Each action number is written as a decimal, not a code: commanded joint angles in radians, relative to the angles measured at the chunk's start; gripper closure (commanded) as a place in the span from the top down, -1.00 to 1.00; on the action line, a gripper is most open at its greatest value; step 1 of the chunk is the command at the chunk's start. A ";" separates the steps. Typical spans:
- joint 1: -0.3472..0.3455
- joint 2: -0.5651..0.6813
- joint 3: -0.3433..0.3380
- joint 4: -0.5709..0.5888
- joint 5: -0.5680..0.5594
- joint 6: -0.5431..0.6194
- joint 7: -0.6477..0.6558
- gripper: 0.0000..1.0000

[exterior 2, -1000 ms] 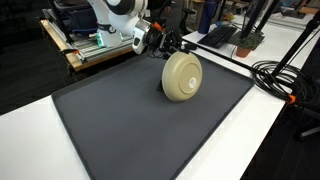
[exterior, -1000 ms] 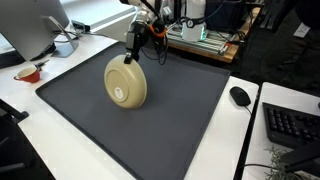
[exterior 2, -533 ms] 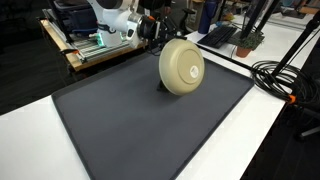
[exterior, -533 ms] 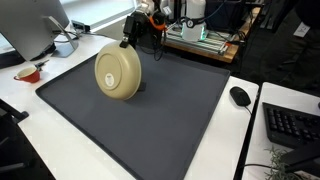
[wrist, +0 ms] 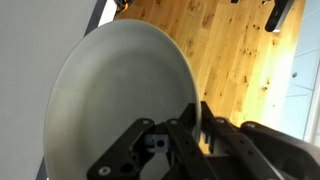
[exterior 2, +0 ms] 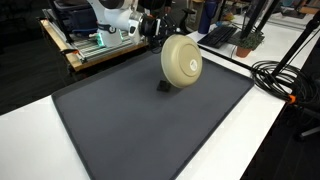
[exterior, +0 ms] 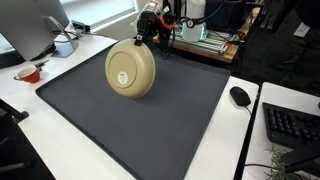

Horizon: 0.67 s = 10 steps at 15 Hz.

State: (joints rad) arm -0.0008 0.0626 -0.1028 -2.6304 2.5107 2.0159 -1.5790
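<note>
A cream-coloured bowl (exterior: 131, 70) hangs on edge above the dark grey mat (exterior: 120, 125), its underside facing the camera. It also shows in the other exterior view (exterior 2: 182, 61), lifted off the mat (exterior 2: 130, 120). My gripper (exterior: 146, 33) is shut on the bowl's rim at its upper far edge; in an exterior view it sits behind the bowl (exterior 2: 157, 28). In the wrist view the bowl's inside (wrist: 110, 100) fills the left, and the fingers (wrist: 185, 125) clamp its rim, with wooden floor behind.
A small dark block (exterior 2: 161, 86) lies on the mat under the bowl. A computer mouse (exterior: 240, 96) and keyboard (exterior: 292, 125) lie on the white table. A red cup (exterior: 28, 73) and a monitor (exterior: 35, 25) stand at the mat's other side. Cables (exterior 2: 285, 80) trail nearby.
The bowl has been lifted off the mat and tilted further on edge; over the last half second it shifted sideways with the gripper still clamped on its rim.
</note>
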 commanded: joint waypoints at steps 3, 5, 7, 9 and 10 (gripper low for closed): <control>-0.028 0.001 0.008 -0.014 -0.003 -0.042 -0.034 -0.96; -0.032 0.006 0.007 -0.015 -0.003 -0.042 -0.035 -0.83; -0.031 0.012 0.008 -0.015 -0.003 -0.042 -0.035 -0.83; -0.030 0.014 0.009 -0.015 -0.003 -0.042 -0.035 -0.83; -0.030 0.014 0.009 -0.015 -0.003 -0.042 -0.035 -0.83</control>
State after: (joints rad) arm -0.0216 0.0751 -0.1017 -2.6457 2.5107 1.9754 -1.6149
